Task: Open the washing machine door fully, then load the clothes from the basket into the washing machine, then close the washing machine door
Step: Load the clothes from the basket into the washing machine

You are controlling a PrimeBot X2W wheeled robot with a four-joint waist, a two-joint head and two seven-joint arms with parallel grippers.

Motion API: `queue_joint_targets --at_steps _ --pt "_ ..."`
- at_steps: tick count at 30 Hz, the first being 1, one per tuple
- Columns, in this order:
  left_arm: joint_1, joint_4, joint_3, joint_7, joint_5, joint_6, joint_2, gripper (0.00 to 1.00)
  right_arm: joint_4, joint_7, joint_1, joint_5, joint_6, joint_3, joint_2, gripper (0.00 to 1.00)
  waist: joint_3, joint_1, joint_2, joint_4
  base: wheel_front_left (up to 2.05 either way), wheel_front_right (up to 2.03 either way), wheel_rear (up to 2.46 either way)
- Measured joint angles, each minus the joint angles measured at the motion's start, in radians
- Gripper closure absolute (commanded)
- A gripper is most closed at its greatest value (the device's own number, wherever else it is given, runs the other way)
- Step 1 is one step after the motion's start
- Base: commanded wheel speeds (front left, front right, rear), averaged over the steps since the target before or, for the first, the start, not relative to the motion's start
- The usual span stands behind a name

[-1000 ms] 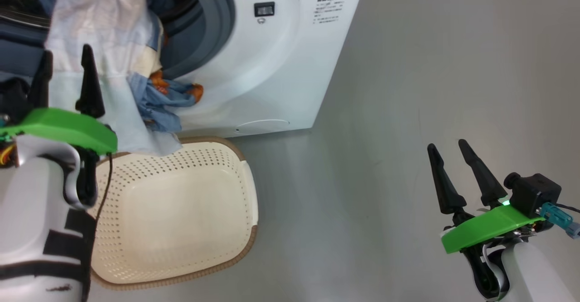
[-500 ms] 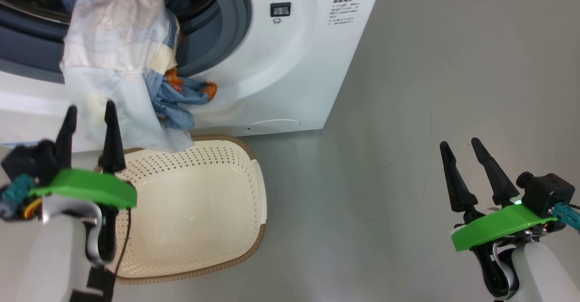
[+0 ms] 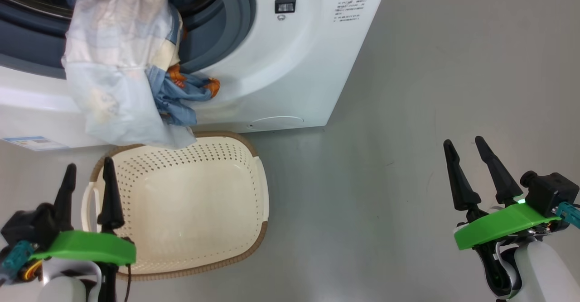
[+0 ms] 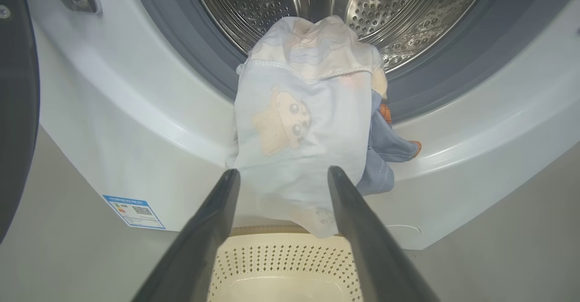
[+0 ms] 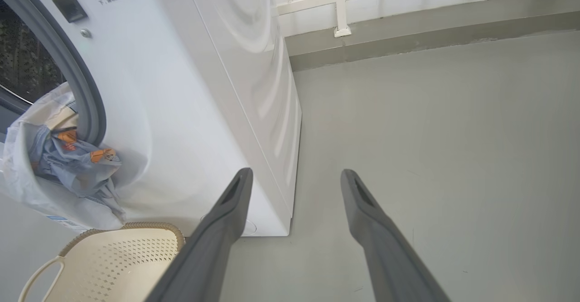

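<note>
The clothes (image 3: pixel 113 66) hang out of the washing machine (image 3: pixel 281 66) mouth: a pale blue printed garment (image 4: pixel 299 121) drapes over the front lip, with a blue and orange piece (image 3: pixel 186 93) bunched beside it. Their lower end dangles just above the cream basket (image 3: pixel 190 202), whose inside shows bare plastic. My left gripper (image 3: pixel 86 175) is open at the basket's left rim, well below the clothes and holding nothing. My right gripper (image 3: pixel 469 157) is open over the floor, far to the right. A dark glossy edge of the washing machine door (image 4: pixel 18 112) stands swung out at the left.
Grey floor (image 3: pixel 408 112) stretches to the right of the machine. A wall base with a white railing (image 5: pixel 340 3) runs behind it. A blue label (image 4: pixel 133 211) sits low on the machine's front, and the steel drum (image 4: pixel 344 7) lies behind the clothes.
My left gripper has drawn back and down from the hanging clothes to the basket's left rim, staying open. The clothes stay draped. The camera has shifted slightly. The right arm has barely moved.
</note>
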Motion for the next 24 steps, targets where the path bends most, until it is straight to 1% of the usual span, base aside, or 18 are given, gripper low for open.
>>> queue_joint_targets --at_steps 6,11,16,24 --pt "0.013 -0.022 0.009 0.0 0.0 0.0 -0.007 0.0 -0.002 0.0 0.0 0.0 0.0 -0.002 0.0 0.0 0.008 0.0 0.0 -0.002 0.0 0.0 0.0" --pt "0.012 -0.002 0.003 0.0 -0.005 0.0 -0.01 0.0 -0.004 0.0 0.0 0.0 0.0 -0.002 0.001 0.0 0.016 0.0 0.0 -0.004 0.0 0.0 0.0" --pt "-0.007 0.064 -0.025 0.0 -0.032 0.0 -0.005 0.0 -0.009 0.0 -0.001 0.0 0.0 -0.003 0.003 0.0 0.035 0.0 0.0 -0.005 0.0 0.0 0.0" --pt "-0.114 0.212 -0.09 0.001 -0.088 0.0 -0.001 0.0 -0.011 0.0 -0.015 0.0 0.0 0.0 0.005 0.0 0.067 0.0 0.0 -0.009 0.0 0.0 0.0"
